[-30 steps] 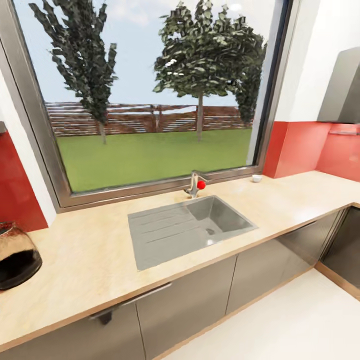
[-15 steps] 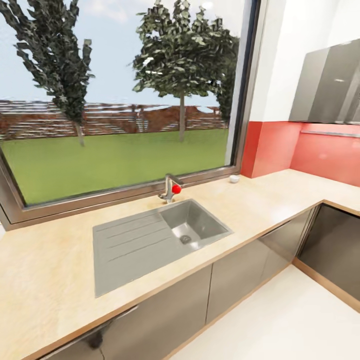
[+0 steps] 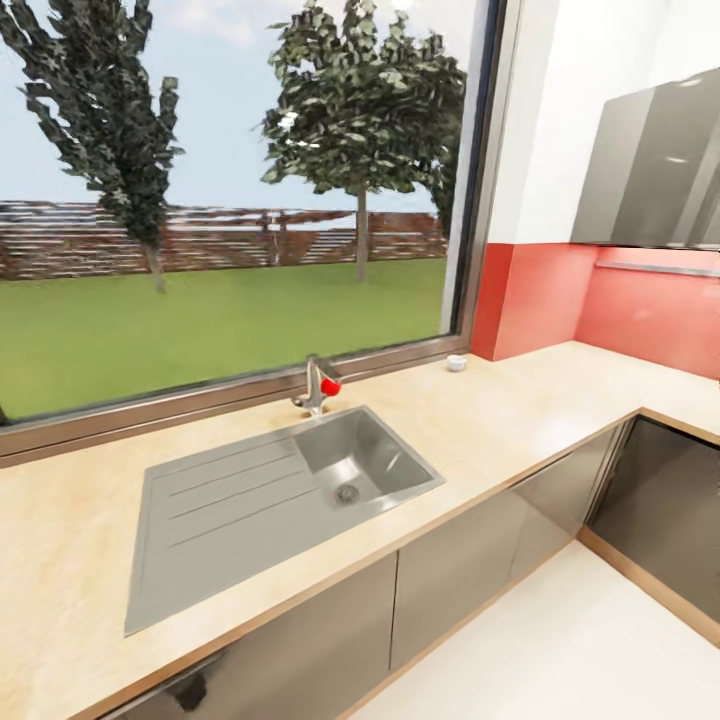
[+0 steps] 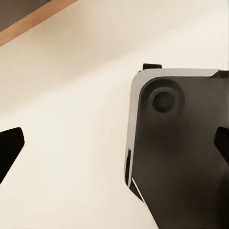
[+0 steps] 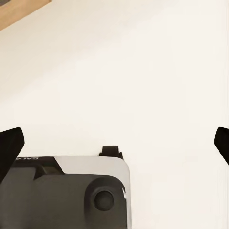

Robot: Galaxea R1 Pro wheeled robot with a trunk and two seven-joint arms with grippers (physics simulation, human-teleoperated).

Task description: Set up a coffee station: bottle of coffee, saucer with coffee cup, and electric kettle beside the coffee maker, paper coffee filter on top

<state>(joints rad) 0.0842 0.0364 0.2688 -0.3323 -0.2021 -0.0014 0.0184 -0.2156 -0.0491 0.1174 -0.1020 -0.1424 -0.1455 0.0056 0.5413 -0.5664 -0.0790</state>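
Note:
The light wood-grain countertop [image 3: 520,420] runs under a big window and turns a corner at the right. A tiny white cup [image 3: 456,363], likely the coffee cup, stands at the back by the window's right corner; its handle is too small to make out. In the left wrist view my left gripper [image 4: 114,148] is open, dark fingertips [image 4: 10,145] far apart, over pale floor and part of my own base. My right gripper [image 5: 114,143] is open too, with nothing between its fingers. The coffee maker, bottle, filter, saucer and kettle are out of view.
A grey sink [image 3: 270,495] with a drainboard is set into the counter, a tap with a red knob [image 3: 318,385] behind it. Glossy dark cabinet fronts [image 3: 450,580] run below, a grey wall cabinet [image 3: 650,170] hangs at the right, and pale floor [image 3: 560,650] lies in front.
The head view has swung to the right: the sink has slid left in the picture and the glass kettle at the left edge has left the frame. Nothing on the counter has moved.

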